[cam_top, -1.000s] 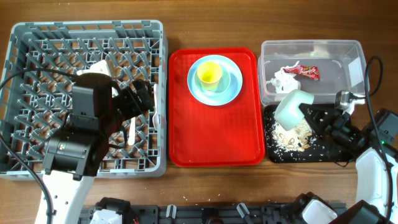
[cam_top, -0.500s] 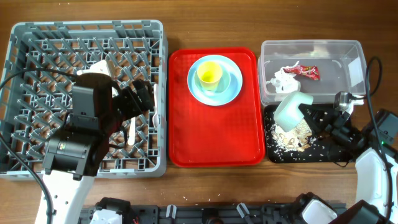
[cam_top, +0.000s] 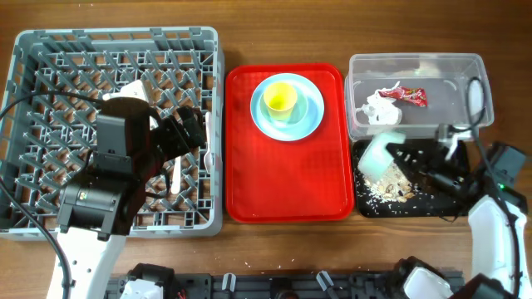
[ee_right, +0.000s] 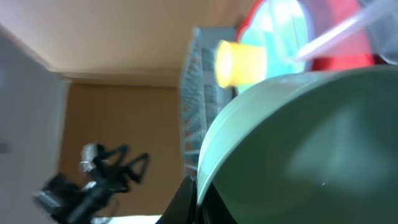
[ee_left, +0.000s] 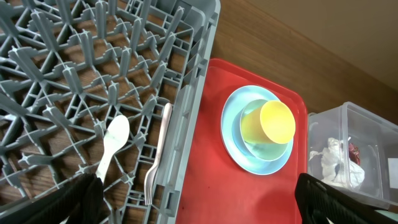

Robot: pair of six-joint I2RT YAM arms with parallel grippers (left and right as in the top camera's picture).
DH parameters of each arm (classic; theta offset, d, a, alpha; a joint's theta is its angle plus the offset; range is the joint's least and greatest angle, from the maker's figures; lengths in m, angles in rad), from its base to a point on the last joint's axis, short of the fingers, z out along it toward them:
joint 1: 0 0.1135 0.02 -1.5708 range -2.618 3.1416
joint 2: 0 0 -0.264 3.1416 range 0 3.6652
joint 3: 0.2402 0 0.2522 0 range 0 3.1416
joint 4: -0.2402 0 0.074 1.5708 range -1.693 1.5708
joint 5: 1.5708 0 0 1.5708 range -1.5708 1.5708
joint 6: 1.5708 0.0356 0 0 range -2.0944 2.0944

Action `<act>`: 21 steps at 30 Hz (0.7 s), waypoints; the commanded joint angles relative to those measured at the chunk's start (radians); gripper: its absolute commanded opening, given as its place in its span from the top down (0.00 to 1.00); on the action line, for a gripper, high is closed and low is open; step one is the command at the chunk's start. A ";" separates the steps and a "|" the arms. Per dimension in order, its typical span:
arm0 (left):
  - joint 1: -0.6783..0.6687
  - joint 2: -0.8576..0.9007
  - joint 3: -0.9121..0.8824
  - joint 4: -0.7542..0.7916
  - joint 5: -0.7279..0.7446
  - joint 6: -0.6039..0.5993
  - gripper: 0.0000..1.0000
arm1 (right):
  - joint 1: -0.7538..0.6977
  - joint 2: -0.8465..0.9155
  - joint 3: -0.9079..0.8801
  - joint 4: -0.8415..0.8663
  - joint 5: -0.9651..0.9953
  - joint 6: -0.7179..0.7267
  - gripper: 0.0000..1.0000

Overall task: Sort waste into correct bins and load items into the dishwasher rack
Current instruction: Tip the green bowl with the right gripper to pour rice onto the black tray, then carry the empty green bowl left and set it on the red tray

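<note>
My right gripper (cam_top: pixel 402 154) (ee_right: pixel 196 198) is shut on the rim of the pale green bowl (cam_top: pixel 377 154) (ee_right: pixel 298 143) and holds it tipped over the black tray (cam_top: pixel 432 206). Beige crumbs (cam_top: pixel 391 189) lie in that tray. The clear tub (cam_top: pixel 453 100) holds the white paper wad (cam_top: pixel 374 108) and red wrapper bit (cam_top: pixel 411 96). The yellow cup (cam_top: pixel 279 98) (ee_left: pixel 273 121) sits in the pale blue bowl (ee_left: pixel 264 148) on the light blue plate (cam_top: pixel 306 116) (ee_left: pixel 233 134). The white spoon (ee_left: pixel 112 143) and fork (ee_left: pixel 158 146) lie in the grey rack (cam_top: pixel 50 50). My left gripper (cam_top: pixel 189 129) (ee_left: pixel 199 205) is open and empty over the rack's right edge.
The flat red serving tray (cam_top: pixel 283 183) lies between the rack and the bins, with the plate stack at its far end. The right arm's cable (cam_top: pixel 482 100) runs along the tub's right side. The left arm covers the rack's middle.
The right gripper has shifted the green bowl a little left and lower over the black tray and tipped it further. The left arm has not moved.
</note>
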 commanded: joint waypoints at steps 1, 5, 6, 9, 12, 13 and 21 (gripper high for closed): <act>0.006 0.004 0.014 0.002 -0.010 0.005 0.00 | 0.132 -0.060 0.072 -0.001 0.209 0.057 0.96; 0.006 0.004 0.014 0.002 -0.010 0.005 0.00 | 0.325 -0.159 0.151 -0.003 0.372 0.152 0.96; 0.006 0.004 0.014 0.002 -0.010 0.005 0.00 | 0.373 -0.183 0.169 -0.003 0.432 0.160 0.96; 0.006 0.004 0.014 0.002 -0.010 0.005 0.00 | 0.557 -0.249 0.228 -0.019 0.657 0.179 0.96; 0.006 0.004 0.014 0.002 -0.010 0.005 0.00 | 0.774 -0.273 0.260 -0.062 0.955 0.186 0.96; 0.006 0.004 0.014 0.002 -0.010 0.005 0.00 | 0.826 -0.269 0.260 -0.068 1.022 0.195 0.96; 0.006 0.004 0.014 0.002 -0.010 0.005 0.00 | 1.204 -0.113 0.260 -0.039 1.288 0.261 0.96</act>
